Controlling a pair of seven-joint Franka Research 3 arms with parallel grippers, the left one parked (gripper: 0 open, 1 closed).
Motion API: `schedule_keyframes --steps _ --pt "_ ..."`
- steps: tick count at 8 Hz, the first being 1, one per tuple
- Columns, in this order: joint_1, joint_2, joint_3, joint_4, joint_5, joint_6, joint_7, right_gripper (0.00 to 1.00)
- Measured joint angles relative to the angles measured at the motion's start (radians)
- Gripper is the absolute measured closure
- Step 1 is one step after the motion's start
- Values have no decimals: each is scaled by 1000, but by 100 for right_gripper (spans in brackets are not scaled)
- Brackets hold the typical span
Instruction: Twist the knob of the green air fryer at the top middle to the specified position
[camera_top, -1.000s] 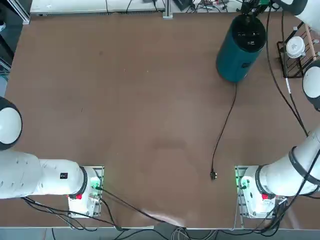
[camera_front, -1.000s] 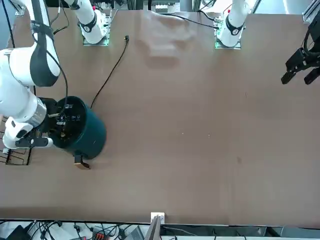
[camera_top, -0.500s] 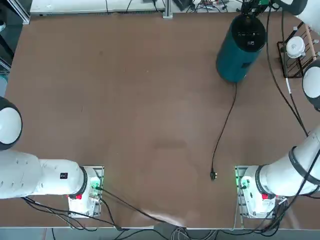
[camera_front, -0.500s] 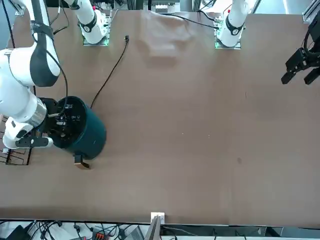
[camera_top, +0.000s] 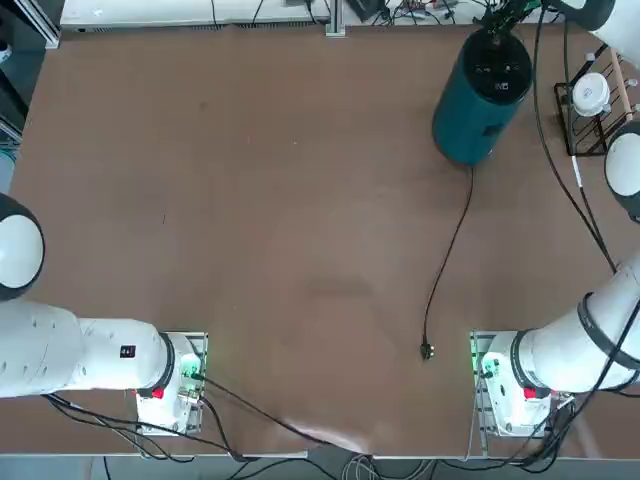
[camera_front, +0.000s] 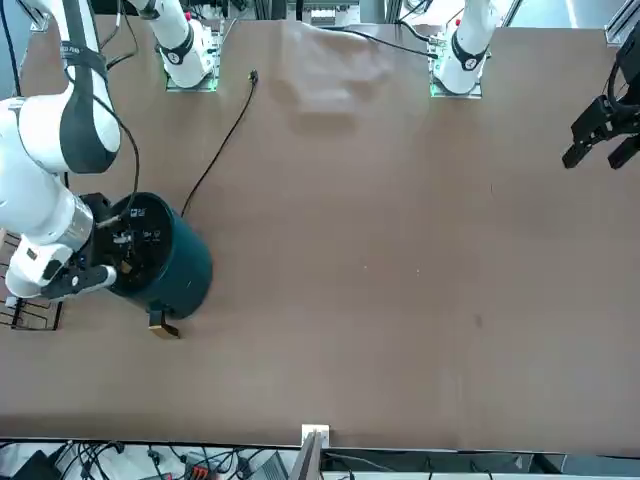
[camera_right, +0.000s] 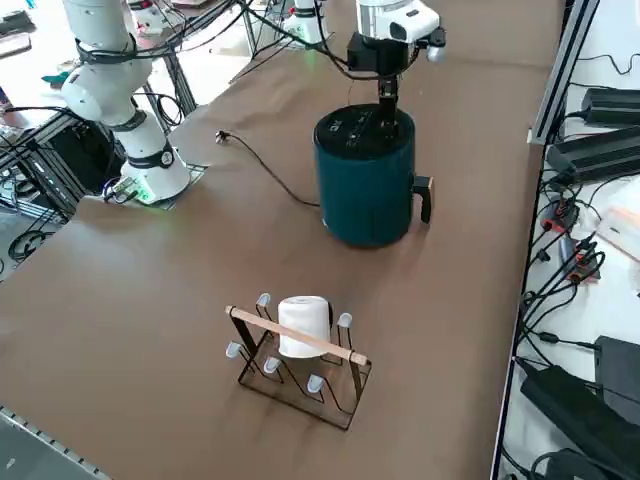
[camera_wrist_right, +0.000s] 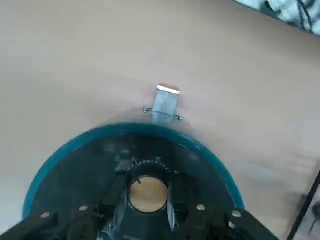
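Note:
The green air fryer (camera_top: 478, 105) (camera_front: 172, 268) (camera_right: 365, 185) stands upright at the far side of the table, its black control face pointing up. In the right wrist view the round gold-tan knob (camera_wrist_right: 147, 193) sits in that black face, inside a ring of white markings. My right gripper (camera_wrist_right: 146, 189) (camera_right: 388, 108) (camera_front: 118, 255) comes straight down onto the top of the fryer. Its fingers (camera_wrist_right: 116, 194) press against both sides of the knob, shut on it.
The fryer's handle (camera_wrist_right: 167, 102) (camera_right: 425, 195) sticks out toward the table's far edge. Its black power cord (camera_top: 450, 250) runs back to a loose plug (camera_top: 427, 350) near my right base. A wire rack with a white cup (camera_right: 300, 345) (camera_top: 590, 100) stands to the fryer's right.
In the front view my right wrist has turned a little over the fryer's top while staying on the knob. The fryer has not moved.

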Motion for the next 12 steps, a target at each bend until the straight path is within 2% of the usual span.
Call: schedule_keyframes --steps 4,7,9,12 --pt "-1 2 -1 1 4 0 -389 53" --pt "-1 2 -1 1 3 0 -581 53" --pt "-2 2 -1 1 3 0 -667 53" --pt "-2 2 -1 1 4 0 -682 52"
